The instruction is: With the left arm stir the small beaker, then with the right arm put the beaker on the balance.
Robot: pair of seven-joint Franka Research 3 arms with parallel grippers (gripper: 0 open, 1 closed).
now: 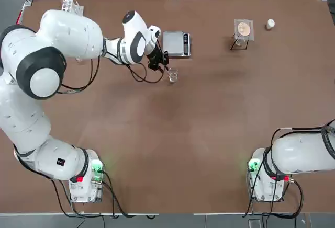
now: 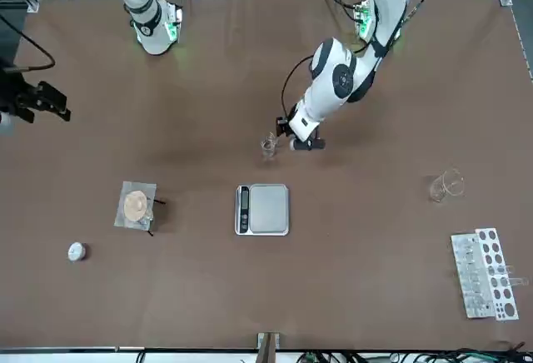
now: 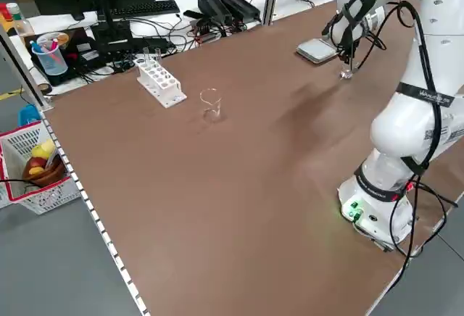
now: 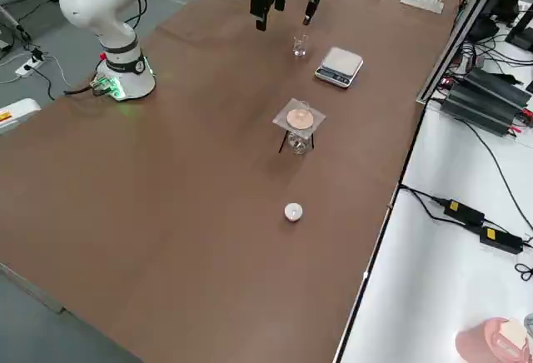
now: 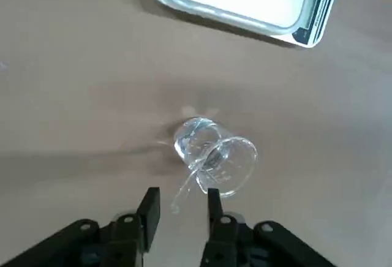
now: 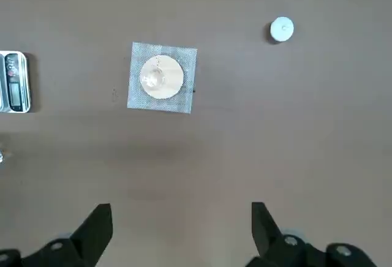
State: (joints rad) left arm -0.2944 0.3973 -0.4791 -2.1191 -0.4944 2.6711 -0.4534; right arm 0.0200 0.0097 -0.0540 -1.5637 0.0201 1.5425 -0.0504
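- The small beaker (image 5: 215, 159) stands on the counter (image 1: 209, 118), just ahead of the left tool (image 5: 179, 209), beside the balance (image 1: 176, 44).
- Nothing is pinched between the narrowed fingers.
- The beaker is judged light, brittle and slippery; it should be held gently across its wall.
- The right tool (image 6: 180, 227) hangs released, well apart.

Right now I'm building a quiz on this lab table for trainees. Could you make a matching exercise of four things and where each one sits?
Things:
1. small beaker
2. balance
3. test-tube rack
4. white capped bottle

Places:
A. far corner on the robot's left side
B. far side, toward the robot's right, past the mesh-topped stand
C. far side near the middle, plate bare
D. right beside the left gripper

Pairs: 1-D, 2-C, 3-A, 4-B
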